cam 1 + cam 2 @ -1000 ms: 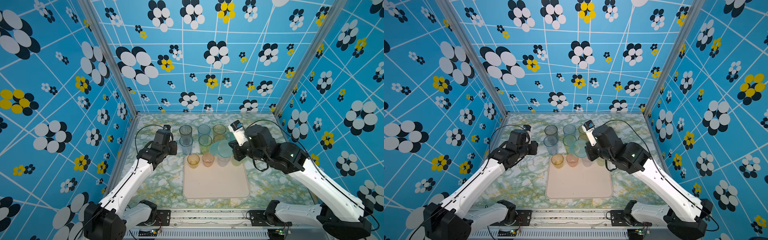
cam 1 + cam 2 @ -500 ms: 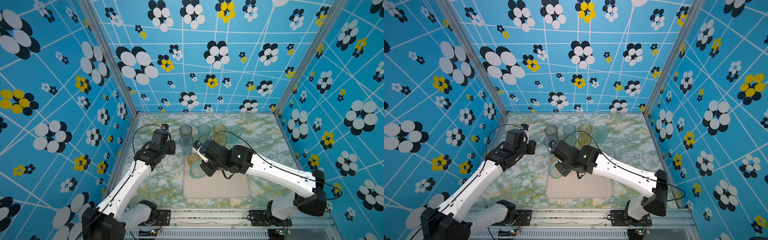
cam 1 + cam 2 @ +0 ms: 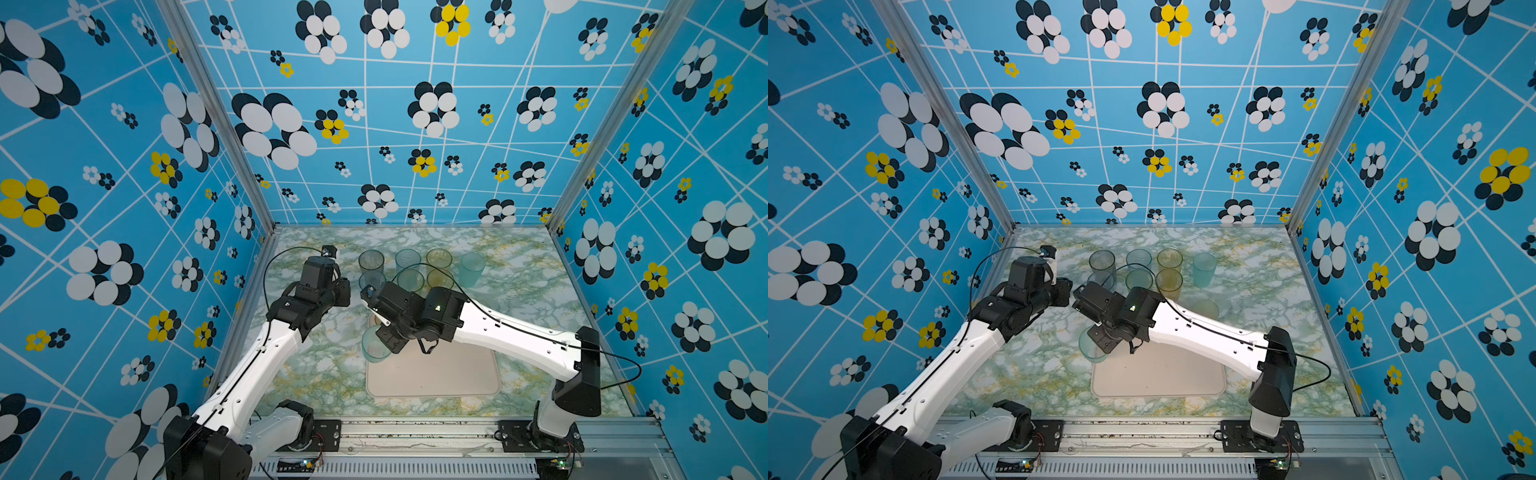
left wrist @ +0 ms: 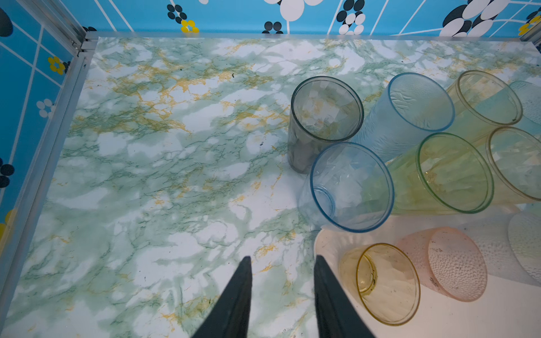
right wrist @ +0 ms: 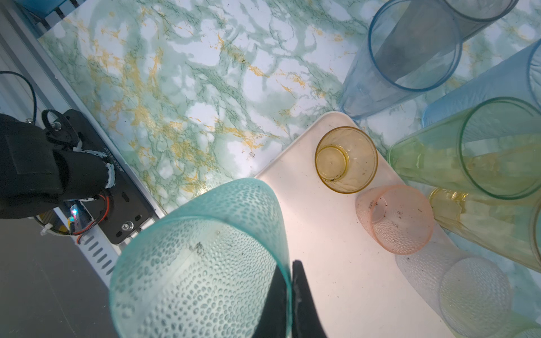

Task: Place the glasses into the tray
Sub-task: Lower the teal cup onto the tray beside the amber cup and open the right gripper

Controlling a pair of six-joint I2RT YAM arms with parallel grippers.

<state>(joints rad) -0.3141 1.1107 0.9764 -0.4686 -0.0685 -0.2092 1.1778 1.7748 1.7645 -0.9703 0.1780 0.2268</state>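
the tray (image 3: 436, 374) lies near the front of the marble table (image 3: 316, 374). at its left rim hangs the short teal tumbler (image 3: 376, 347), carried by the right gripper (image 5: 288, 275). in both top views the wrist hides the grip. the right wrist view shows it: the fingers (image 5: 304, 298) are pinched on the tumbler's wall, one inside the mouth, one outside. whether the base touches the tray i cannot tell. farther back, along the tray's far edge, stand the amber tumbler (image 5: 345, 159), the pink tumbler (image 5: 393, 219) and the clear tumbler (image 5: 456, 281). the left wrist view shows the left gripper (image 4: 282, 260), with fingers apart over bare marble, gripping nothing. beyond the tray, the tall glasses (image 3: 407, 259) stand clustered on the table.
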